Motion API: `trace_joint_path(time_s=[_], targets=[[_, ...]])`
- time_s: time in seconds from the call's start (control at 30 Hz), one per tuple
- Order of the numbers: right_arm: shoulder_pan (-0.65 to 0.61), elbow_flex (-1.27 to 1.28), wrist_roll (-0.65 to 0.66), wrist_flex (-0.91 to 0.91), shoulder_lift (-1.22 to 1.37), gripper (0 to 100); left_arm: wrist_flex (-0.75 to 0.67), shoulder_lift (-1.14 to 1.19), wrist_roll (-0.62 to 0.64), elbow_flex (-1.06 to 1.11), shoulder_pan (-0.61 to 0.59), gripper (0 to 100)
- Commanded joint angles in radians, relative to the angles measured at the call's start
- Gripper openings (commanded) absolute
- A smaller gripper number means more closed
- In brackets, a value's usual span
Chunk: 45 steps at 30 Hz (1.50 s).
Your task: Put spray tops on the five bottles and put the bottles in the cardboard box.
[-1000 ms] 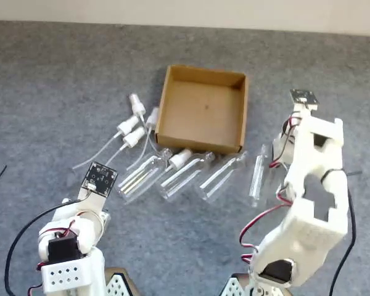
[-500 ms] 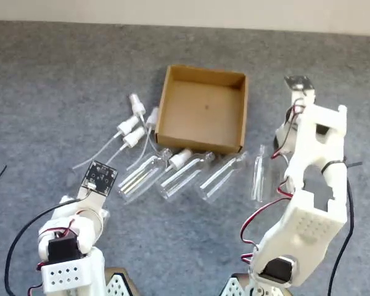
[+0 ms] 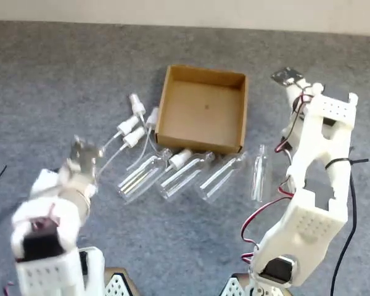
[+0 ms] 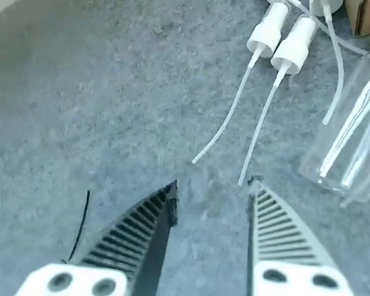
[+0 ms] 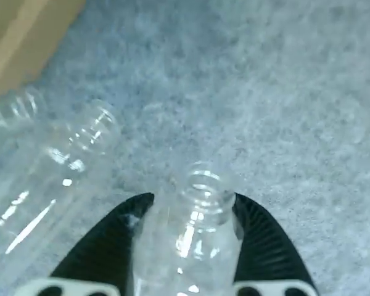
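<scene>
Left arm has swung forward. The left gripper [image 4: 213, 182], jaws spread and holding nothing, now sits over the grey felt table [image 3: 43, 74], just short of the dip-tube ends of the loose white plastic spray tops [image 3: 126, 127]. Right arm has stretched further out. The right gripper [image 5: 192, 197] looks clamped on a clear plastic bottle [image 5: 191, 246], neck bare. Reads as first capping setup: one arm fetches a top, the other holds a bottle.

Counts:
- Spray tops: 5. Four are loose left of the brown cardboard box [image 3: 166, 105]. One [image 3: 182, 158] is at the bottle necks, seating unclear.
- Bottles: 4 lying just in front of the box. Can't tell if the gripped one is among them.
- Box: 1, no bottles in it.
</scene>
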Motion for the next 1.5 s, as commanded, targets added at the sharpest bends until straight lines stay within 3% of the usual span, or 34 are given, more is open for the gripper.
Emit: trace_joint_path(time_s=[0.0, 0.17, 0.3, 0.57, 0.73, 1.27, 1.47], targets=[[0.019, -0.007, 0.021, -0.021, -0.015, 7.4, 0.071, 0.555, -0.035, -0.461, 0.056, 17], [0.024, 0.054, 0.021, -0.025, -0.015, 7.4, 0.147, 1.101, -0.046, -0.946, 0.150, 17], [0.030, 0.140, 0.020, -0.142, -0.015, 7.7, 0.244, 1.466, -0.061, -1.328, 0.242, 17], [0.067, 0.236, 0.020, -0.220, -0.016, 9.1, 0.328, 1.995, -0.095, -1.873, 0.286, 17], [0.077, 0.236, 0.021, -0.220, -0.016, 17.2, 0.327, 2.192, -0.103, -2.009, 0.259, 17], [0.070, 0.245, -0.003, -0.213, -0.019, 20.9, 0.319, 2.443, -0.144, -2.150, 0.174, 17], [0.074, 0.239, -0.051, -0.211, -0.021, 27.9, 0.327, 2.453, -0.144, -2.153, 0.176, 5]])
